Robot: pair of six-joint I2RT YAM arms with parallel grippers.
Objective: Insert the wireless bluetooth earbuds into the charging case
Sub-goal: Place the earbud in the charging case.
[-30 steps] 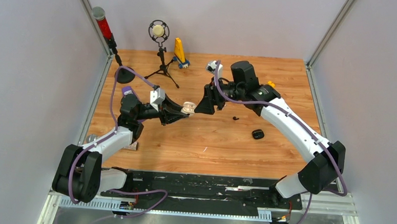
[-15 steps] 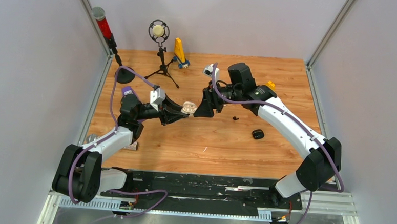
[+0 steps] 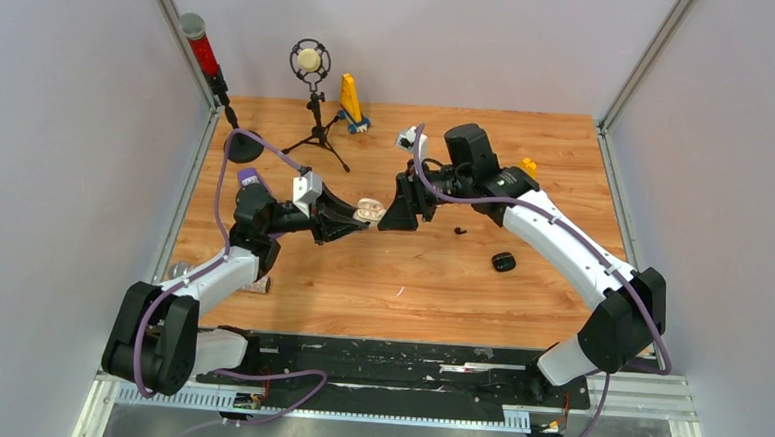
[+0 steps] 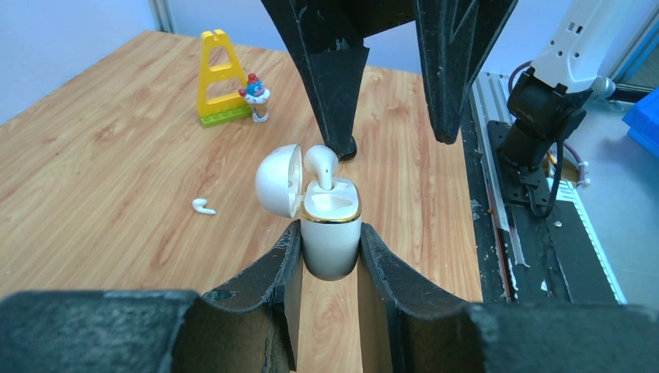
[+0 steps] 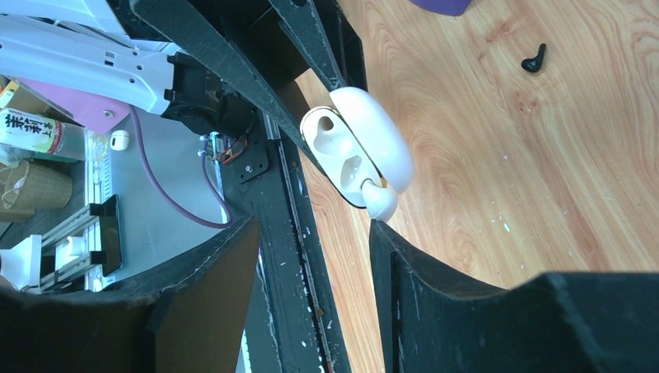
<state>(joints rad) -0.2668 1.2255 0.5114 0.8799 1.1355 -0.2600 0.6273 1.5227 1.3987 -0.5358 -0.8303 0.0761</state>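
Note:
My left gripper (image 4: 330, 233) is shut on a white charging case (image 4: 330, 241) with a gold rim, held above the table with its lid open. One white earbud (image 4: 321, 163) stands in the case's far slot, its head sticking out. My right gripper (image 3: 396, 211) is open and faces the case (image 3: 368, 210); in the right wrist view one of its fingertips (image 5: 377, 229) is at that earbud (image 5: 381, 202). Another white earbud (image 4: 203, 206) lies on the table. A black earbud (image 3: 460, 230) and a closed black case (image 3: 503, 262) lie to the right.
A microphone on a tripod (image 3: 311, 64), a yellow toy (image 3: 351, 101) and a red-tipped pole (image 3: 204, 54) stand at the back left. A yellow brick frame with a small blue figure (image 4: 221, 78) stands at the far right. A thin white sliver (image 3: 400, 291) lies near the front.
My right gripper has shifted a little downwards. My left gripper and the case have stayed still.

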